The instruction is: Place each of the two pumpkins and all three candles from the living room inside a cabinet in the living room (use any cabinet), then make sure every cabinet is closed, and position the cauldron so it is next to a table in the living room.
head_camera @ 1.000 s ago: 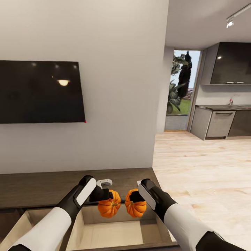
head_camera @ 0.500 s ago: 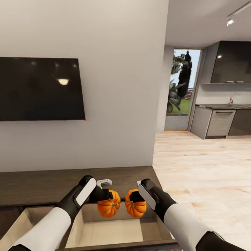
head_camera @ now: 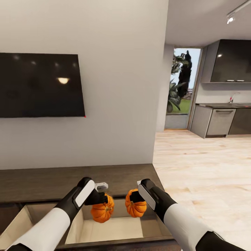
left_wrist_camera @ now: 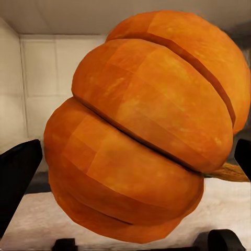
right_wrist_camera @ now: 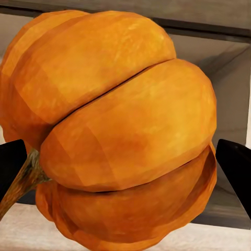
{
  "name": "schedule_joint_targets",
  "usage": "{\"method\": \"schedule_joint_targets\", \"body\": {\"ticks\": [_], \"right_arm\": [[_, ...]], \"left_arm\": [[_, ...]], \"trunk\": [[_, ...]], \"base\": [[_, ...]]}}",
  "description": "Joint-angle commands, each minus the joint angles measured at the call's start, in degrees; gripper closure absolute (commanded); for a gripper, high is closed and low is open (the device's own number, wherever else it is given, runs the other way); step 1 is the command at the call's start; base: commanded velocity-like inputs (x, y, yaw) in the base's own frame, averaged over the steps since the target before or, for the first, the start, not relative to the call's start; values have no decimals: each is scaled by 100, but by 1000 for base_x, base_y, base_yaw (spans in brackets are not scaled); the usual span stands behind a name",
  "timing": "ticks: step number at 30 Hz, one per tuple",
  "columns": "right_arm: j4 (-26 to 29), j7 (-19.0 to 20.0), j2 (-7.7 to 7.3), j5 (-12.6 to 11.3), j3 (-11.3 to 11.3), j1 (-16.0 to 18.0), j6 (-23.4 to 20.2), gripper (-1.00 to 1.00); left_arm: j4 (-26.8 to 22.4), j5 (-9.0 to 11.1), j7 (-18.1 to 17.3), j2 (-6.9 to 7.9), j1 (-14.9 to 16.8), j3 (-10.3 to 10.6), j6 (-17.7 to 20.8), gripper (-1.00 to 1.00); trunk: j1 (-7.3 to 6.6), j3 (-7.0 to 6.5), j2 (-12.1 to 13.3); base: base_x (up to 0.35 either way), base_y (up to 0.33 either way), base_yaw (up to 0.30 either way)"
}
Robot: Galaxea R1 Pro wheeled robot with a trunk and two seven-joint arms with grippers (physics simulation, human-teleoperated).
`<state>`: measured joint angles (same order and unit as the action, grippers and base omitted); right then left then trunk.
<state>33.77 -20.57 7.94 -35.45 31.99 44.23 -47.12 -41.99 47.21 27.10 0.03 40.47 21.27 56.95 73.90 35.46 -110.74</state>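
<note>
- The wall (head_camera: 115,87) is plain and pale and rises directly behind the cabinet.
- The floor (head_camera: 205,167) is light wood plank, running from the right end of the cabinet back towards a dark-fronted kitchen (head_camera: 226,104) and a glazed doorway.
- The TV (head_camera: 40,85) is black and hangs on the wall above the left part of the cabinet.
- The cabinet (head_camera: 52,183) is a long, low, dark brown console along the foot of the wall. An open compartment (head_camera: 115,230) with pale inner walls and floor gapes at its right end, and a second pale opening shows just left of it.
- The left gripper (head_camera: 100,202) is clenched on a pumpkin, hanging over the left half of the cabinet's open compartment.
- The right gripper (head_camera: 133,199) is clenched on the other pumpkin, held over the right half of that compartment.
- The left pumpkin (head_camera: 102,211) is orange and ribbed. It hangs lower than its twin, partly down into the cabinet opening; in the left wrist view the pumpkin (left_wrist_camera: 146,130) sits between dark fingers, with pale drawer walls behind it.
- The right pumpkin (head_camera: 135,206) is just beside the left one, apart from it, near the front edge of the cabinet's top. The right wrist view shows its stalk (right_wrist_camera: 23,180).
</note>
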Motion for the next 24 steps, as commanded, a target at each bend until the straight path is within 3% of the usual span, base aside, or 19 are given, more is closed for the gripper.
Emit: {"method": "schedule_joint_targets", "body": {"ticks": [1, 24], "right_arm": [[7, -57, -3, -59, 27, 7, -8, 100], [-62, -88, -5, -38, 18, 7, 9, 100]], "left_arm": [[21, 69, 73, 2, 8, 13, -5, 100], [234, 60, 174, 6, 16, 18, -58, 100]], "trunk": [[22, 24, -45], [527, 437, -968]], "base": [[0, 0, 0], [0, 0, 0]]}}
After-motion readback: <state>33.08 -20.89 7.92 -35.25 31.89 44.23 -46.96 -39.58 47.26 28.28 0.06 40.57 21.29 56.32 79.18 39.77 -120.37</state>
